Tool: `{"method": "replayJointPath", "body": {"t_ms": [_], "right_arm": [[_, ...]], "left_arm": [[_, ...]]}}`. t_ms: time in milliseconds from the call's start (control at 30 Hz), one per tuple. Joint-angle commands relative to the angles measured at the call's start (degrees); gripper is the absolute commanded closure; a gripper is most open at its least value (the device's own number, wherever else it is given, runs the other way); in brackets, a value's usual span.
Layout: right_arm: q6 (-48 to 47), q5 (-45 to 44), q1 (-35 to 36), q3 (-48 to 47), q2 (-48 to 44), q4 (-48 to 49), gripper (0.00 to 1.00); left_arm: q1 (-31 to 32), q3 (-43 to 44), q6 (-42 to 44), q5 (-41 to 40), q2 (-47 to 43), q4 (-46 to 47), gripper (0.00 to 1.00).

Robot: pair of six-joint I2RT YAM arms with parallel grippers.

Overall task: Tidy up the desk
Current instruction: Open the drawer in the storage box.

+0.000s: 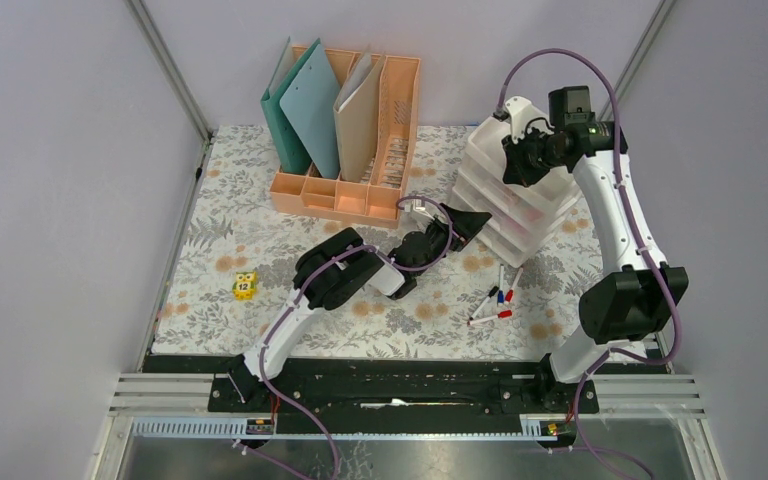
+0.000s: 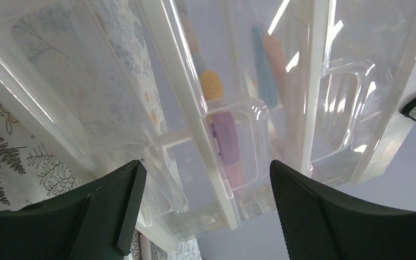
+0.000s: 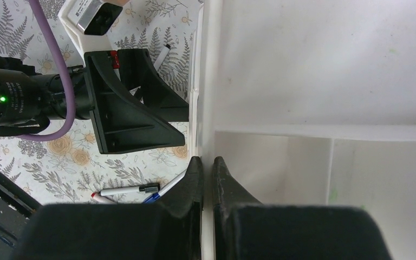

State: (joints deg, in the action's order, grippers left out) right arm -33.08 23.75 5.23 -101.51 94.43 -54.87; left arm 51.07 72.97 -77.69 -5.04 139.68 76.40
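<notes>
Left gripper [image 2: 203, 212] fingers spread wide before the white drawer unit [image 1: 505, 212]; right gripper [image 3: 206, 174] pinched on its top rim.

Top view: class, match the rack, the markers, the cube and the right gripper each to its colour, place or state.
Column one:
1 rack
2 markers
3 cube
4 right gripper

Column two:
a shut
b yellow
c peach
d lying in front of the drawers

Pairs: 1c, 2d, 3b, 4a
</notes>
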Motion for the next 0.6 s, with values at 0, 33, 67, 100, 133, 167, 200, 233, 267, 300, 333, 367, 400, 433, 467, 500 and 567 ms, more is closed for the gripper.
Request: {"method": "replayJointPath", "body": {"t_ms": [0,33,67,100,133,167,200,233,267,300,333,367,400,433,467,500,567], "right_arm": [[-0.08,4.58,-0.10,-6.47,-3.94,4.46,1.00],[-0.08,4.61,-0.03,-6.58,-3.84,4.36,1.00],[-0.07,4.43,-0.06,-6.51,-3.76,4.34,1.00],[-0.10,4.20,-0.11,-6.44,-3.61,4.32,1.00],[-0.26,3.79,-0.11,-6.23,-3.49,4.40,1.00],[-0.50,3.44,-0.07,-6.01,-3.40,4.40,1.00],[-0.80,2.71,-0.05,-5.72,-3.34,4.42,1.00],[-1.07,2.31,-0.12,-5.34,-3.25,4.47,1.00],[-1.44,1.42,-0.13,-4.79,-3.21,4.74,1.00],[-1.69,0.46,-0.14,-4.10,-3.32,5.21,1.00],[-2.03,-0.68,-0.28,-3.31,-3.32,5.81,1.00],[-2.32,-1.39,-0.42,-2.39,-3.37,6.36,1.00],[-2.60,-2.10,-0.50,-1.58,-3.45,6.88,1.00],[-2.99,-3.11,-0.53,-0.65,-3.59,7.63,1.00],[-3.47,-4.19,-0.49,0.77,-3.78,8.56,1.00],[-3.90,-5.64,-0.51,1.98,-3.96,9.53,1.00],[-4.81,-8.64,-0.55,4.55,-4.66,12.21,1.00]], "left_arm": [[0.10,1.64,-1.93,-2.16,1.04,4.02,0.10],[0.16,2.18,-2.12,-2.17,1.41,4.84,0.10],[0.16,2.70,-2.27,-2.06,1.81,5.51,0.10],[0.10,3.32,-2.24,-2.00,2.06,6.35,0.11],[0.09,3.84,-1.79,-1.98,2.23,7.31,0.12],[0.09,4.20,-1.39,-1.90,2.15,8.14,0.12],[0.14,4.42,-0.89,-1.86,2.11,9.14,0.14],[0.02,4.47,-0.40,-1.82,1.98,10.17,0.17],[0.04,4.41,-0.09,-1.82,1.86,11.50,0.22],[0.06,4.31,0.17,-1.77,1.63,12.90,0.26],[0.08,4.03,0.37,-1.74,1.46,14.06,0.30],[-0.05,3.77,0.43,-1.50,1.14,14.89,0.33],[-0.21,3.56,0.44,-1.23,0.72,15.19,0.36],[-0.23,3.32,0.55,-0.83,0.36,15.38,0.38],[-0.34,3.10,0.67,-0.40,-0.11,15.57,0.40],[-0.40,2.78,0.77,-0.05,-0.55,15.61,0.41],[-0.41,2.10,0.90,0.62,-1.47,15.70,0.42]]}}
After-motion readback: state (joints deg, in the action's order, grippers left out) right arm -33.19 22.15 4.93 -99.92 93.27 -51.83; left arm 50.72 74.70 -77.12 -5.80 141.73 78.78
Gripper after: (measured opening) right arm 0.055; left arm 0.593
